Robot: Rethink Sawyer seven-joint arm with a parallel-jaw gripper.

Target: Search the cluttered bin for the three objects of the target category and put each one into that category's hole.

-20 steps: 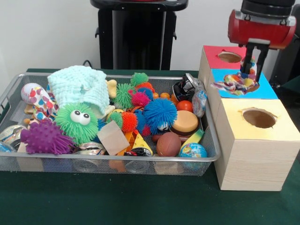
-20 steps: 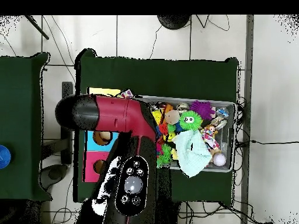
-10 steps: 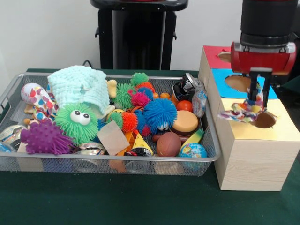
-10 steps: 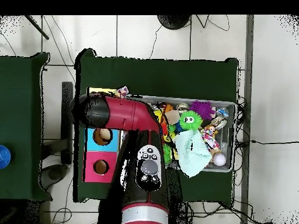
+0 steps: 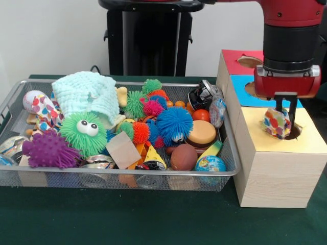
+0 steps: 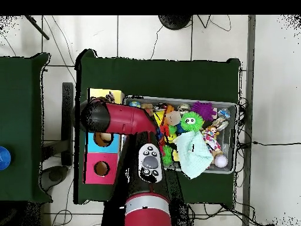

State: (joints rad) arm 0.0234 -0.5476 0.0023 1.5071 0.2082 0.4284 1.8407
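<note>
My gripper (image 5: 286,117) hangs over the round hole of the yellow-topped wooden box (image 5: 265,148), shut on a bunched multicoloured cloth (image 5: 276,123). The cloth's lower end rests at the hole's rim. In the overhead view the red arm (image 6: 117,118) covers the gripper and the cloth. A mint knitted cloth (image 5: 88,94) (image 6: 191,154) lies on top of the clutter in the wire bin (image 5: 127,174). At the bin's left end is a dotted white cloth (image 5: 42,109).
Behind the yellow box stand a blue-topped box (image 5: 242,94) and a red-topped box (image 5: 237,58), each with a hole. The bin holds several spiky rubber balls, a green ball with eyes (image 5: 84,132), smooth balls, cans and cards. A black pedestal (image 5: 150,38) stands behind.
The gripper carried the cloth from over the blue box forward to the yellow box and went down. The cloth, earlier hanging spread out, is now bunched at the yellow hole.
</note>
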